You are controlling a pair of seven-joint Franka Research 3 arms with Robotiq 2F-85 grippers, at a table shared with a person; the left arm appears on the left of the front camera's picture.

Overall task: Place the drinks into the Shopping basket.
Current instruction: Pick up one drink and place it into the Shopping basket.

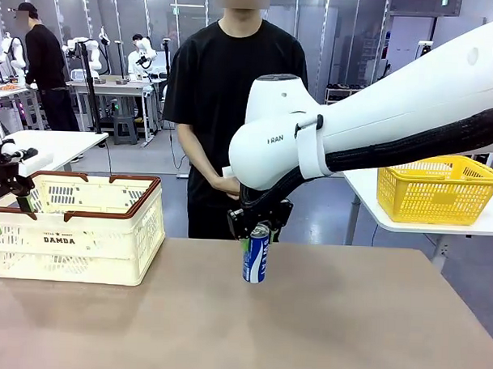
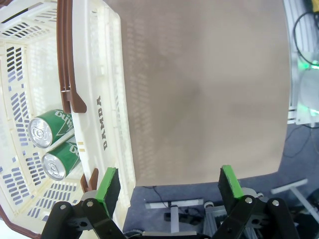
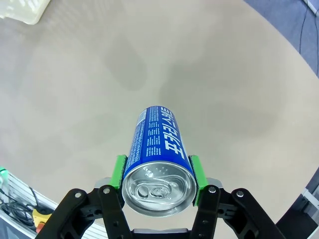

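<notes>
Downward, right gripper (image 1: pixel 259 232) around blue can (image 1: pixel 255 264)

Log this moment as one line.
right gripper: shut on blue can | left gripper: open, beside Shopping basket | green cans: two in basket

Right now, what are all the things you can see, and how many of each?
green cans: two, green with silver tops, standing side by side inside the Shopping basket
blue can: one, blue and white with a silver top, near the middle of the table, held by the robot
Shopping basket: one, cream with a red-brown rim, on the table's left side
yellow basket: one, yellow, on a white table to the right
table: one, brown, in front
person: one, black shirt, standing at the far side
left gripper: one, black with green pads, open, beside the Shopping basket
right gripper: one, black with green pads, shut on the blue can
</notes>
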